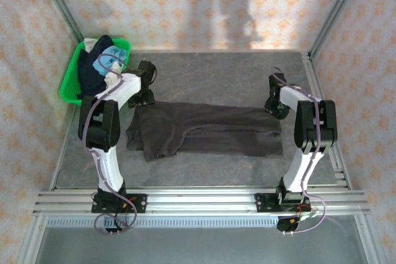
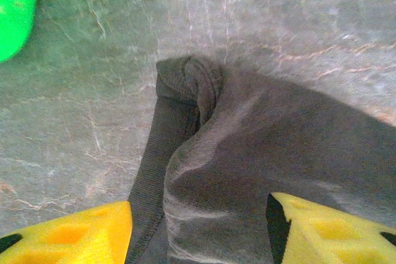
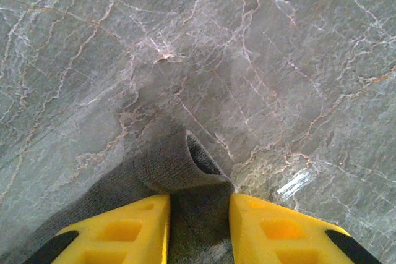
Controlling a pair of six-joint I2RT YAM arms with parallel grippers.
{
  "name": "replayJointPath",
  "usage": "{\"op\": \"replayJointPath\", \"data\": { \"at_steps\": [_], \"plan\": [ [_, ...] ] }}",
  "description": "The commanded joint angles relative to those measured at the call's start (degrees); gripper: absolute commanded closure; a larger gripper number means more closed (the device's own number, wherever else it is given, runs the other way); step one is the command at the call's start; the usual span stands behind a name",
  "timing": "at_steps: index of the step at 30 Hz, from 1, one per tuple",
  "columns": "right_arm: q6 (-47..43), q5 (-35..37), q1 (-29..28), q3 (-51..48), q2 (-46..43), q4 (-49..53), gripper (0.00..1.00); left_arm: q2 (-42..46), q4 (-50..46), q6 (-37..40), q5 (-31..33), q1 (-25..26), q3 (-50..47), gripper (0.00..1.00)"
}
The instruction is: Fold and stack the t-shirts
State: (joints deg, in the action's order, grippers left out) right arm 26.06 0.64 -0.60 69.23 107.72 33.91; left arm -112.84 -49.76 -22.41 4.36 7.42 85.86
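Now, the right gripper (image 3: 199, 199): its yellow fingers (image 3: 124, 230) stand narrow, pinched on a rolled edge of the dark brown-grey t-shirt (image 1: 204, 129), with cloth squeezed between them and touching both. That's the shirt's far right corner, low over the grey marbled table (image 1: 216, 69).

Over to the left gripper (image 2: 201, 208). Its jaws stand a good deal wider, with a bunched ridge of the same shirt lying between them and the ribbed hem against one finger. Whether they actually clamp it, I can't tell. This one works the shirt's far left corner.

Between the two grippers, the shirt lies stretched across the middle of the table, its long side running left to right and its left part rumpled and doubled over.

Out at the table's far left corner sits the green basket (image 1: 67, 86), heaped with a navy t-shirt (image 1: 91, 73) and a light blue t-shirt (image 1: 115, 55) on top.
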Motion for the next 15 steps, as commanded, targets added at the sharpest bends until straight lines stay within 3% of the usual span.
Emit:
{"op": "replayJointPath", "data": {
  "at_steps": [1, 5, 9, 15],
  "plan": [
    [0.14, -0.63, 0.38, 0.26, 1.88, 0.23, 0.7, -1.81, 0.96, -0.15, -2.33, -0.3, -0.87, 0.45],
    [0.24, -0.73, 0.42, 0.59, 1.7, 0.36, 0.7, -1.82, 2.2, -1.56, -4.09, -1.45, -0.81, 0.77],
    [-0.3, 0.02, 0.47, 0.29, 1.85, 0.4, 0.7, -0.74, 1.17, -1.75, -2.65, -2.17, 1.44, 0.97],
    [-0.33, 0.06, 1.33, -1.44, 2.08, -0.38, 0.71, 0.05, -1.89, -0.12, -3.19, -3.11, 6.74, 1.0]
  ]
}}
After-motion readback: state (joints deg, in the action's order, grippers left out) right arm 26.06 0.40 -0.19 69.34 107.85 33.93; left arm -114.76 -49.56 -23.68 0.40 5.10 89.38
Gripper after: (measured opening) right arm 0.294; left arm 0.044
